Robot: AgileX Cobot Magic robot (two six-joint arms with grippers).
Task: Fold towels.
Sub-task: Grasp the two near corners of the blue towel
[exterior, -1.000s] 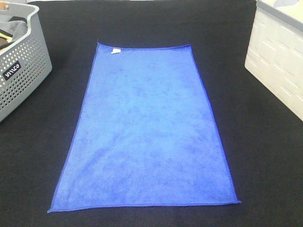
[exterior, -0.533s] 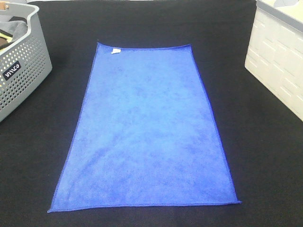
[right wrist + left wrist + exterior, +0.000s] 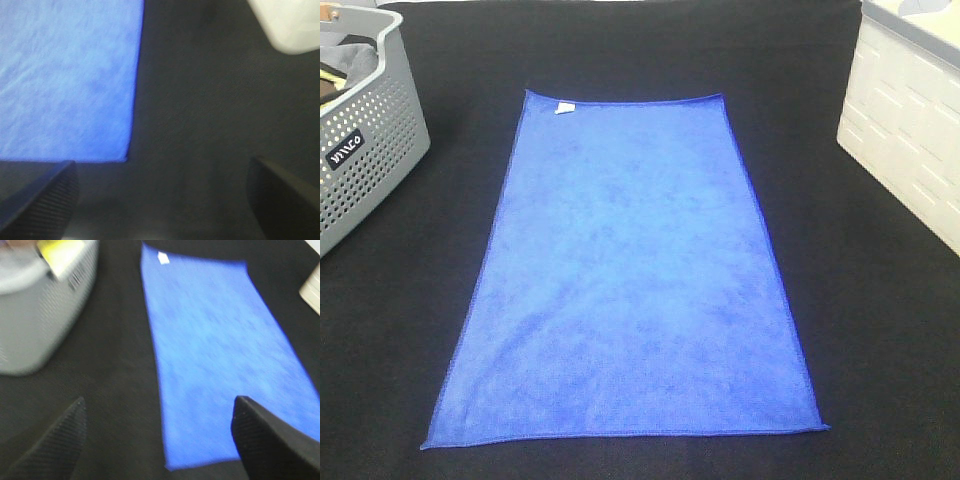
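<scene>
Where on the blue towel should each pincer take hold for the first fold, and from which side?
I'd grip the two near corners of the blue towel, one per pincer, coming from the near short edge. It lies flat and fully spread on the black table cover, so only edges offer a pinch; the open left pincer and right pincer hover near those corners.

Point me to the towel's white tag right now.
In the exterior high view the white tag sits at the far left corner of the blue towel, nearest the grey basket.

towel [image 3: 630, 280] between basket [image 3: 365, 160] and crate [image 3: 910, 130]
</scene>
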